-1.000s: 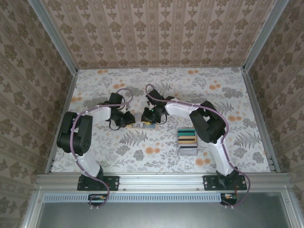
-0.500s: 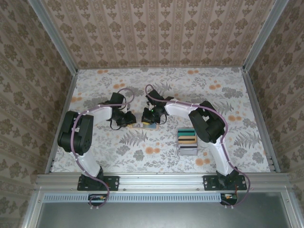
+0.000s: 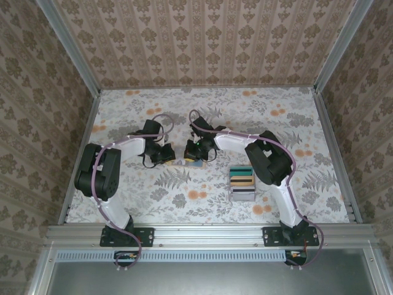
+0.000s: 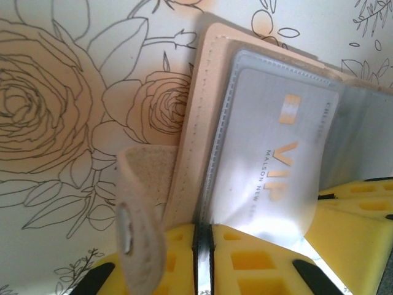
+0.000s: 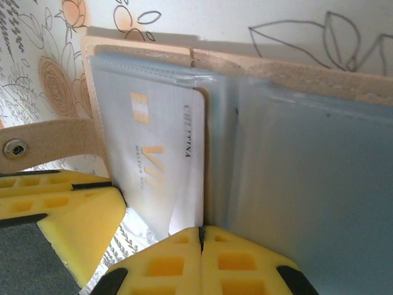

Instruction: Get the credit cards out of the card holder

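Since a second ago both claws have tightened on the tan leather-like bifold card holder [image 4: 187, 141], which lies open midway across the floral-patterned table [image 3: 276, 123]. The left gripper [image 4: 202, 246] is pinched narrow on its near edge beside the snap strap [image 4: 138, 209]. The right gripper [image 5: 201, 243] is pressed shut on the clear pocket [image 5: 116, 80] where a silvery plastic VIP card [image 5: 153, 153] sits.

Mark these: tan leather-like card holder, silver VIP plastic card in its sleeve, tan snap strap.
Tan leather-like card holder [image 4: 206, 80]: left wrist view, stitched outer edge.
Silver VIP plastic card [image 4: 276, 153]: left wrist view, face near gold lettering.
Tan snap strap [image 5: 55, 136]: right wrist view, mid-strap beside the snap.
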Robot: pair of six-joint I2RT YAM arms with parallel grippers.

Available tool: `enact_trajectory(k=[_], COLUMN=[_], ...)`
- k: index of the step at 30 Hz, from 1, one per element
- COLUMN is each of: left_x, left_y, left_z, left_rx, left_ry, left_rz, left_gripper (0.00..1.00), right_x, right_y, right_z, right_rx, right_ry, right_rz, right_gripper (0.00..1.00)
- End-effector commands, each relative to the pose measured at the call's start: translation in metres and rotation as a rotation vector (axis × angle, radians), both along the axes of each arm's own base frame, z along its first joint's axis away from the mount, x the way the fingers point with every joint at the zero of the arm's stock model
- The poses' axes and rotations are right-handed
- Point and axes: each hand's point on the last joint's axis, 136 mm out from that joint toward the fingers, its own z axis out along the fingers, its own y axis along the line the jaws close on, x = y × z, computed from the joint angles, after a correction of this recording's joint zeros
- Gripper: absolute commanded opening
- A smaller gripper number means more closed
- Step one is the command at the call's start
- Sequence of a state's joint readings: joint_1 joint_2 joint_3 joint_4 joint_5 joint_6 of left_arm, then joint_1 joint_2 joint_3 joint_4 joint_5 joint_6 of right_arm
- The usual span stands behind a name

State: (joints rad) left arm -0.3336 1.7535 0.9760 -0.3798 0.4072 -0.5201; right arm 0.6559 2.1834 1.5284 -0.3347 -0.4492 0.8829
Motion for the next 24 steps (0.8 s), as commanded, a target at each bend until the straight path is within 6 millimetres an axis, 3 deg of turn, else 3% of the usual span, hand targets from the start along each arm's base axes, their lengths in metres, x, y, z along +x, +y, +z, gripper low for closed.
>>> enact_trajectory(k=[1,11,13,15,24], left_x=[-0.009,-0.01,-0.01,-0.01,-0.009], left_y=[0.004,0.003,0.003,0.003,0.001], left_z=[-0.012,-0.013,-0.013,-0.013,-0.013], left_rx=[0.041,0.038,0.038,0.038,0.036], left_ry=[0.056,0.065,0.064,0.065,0.069], left_rz=[-0.001,-0.005,-0.005,-0.006,-0.011], left_gripper=[0.11,0.1,0.1,0.1,0.1], right_x=[-0.001,0.002,0.003,0.004,0.003], right_y=[-0.015,-0.012,-0.008,-0.005,-0.001], right_z=[0.007,0.013,0.013,0.012,0.001], right_rx=[-0.031,-0.001,0.012,0.021,0.01], right_ry=[-0.016,-0.037,-0.034,-0.032,-0.005], right_rz=[-0.021,-0.018,-0.015,-0.014,-0.004], right_gripper=[0.0,0.0,0.12,0.15,0.21])
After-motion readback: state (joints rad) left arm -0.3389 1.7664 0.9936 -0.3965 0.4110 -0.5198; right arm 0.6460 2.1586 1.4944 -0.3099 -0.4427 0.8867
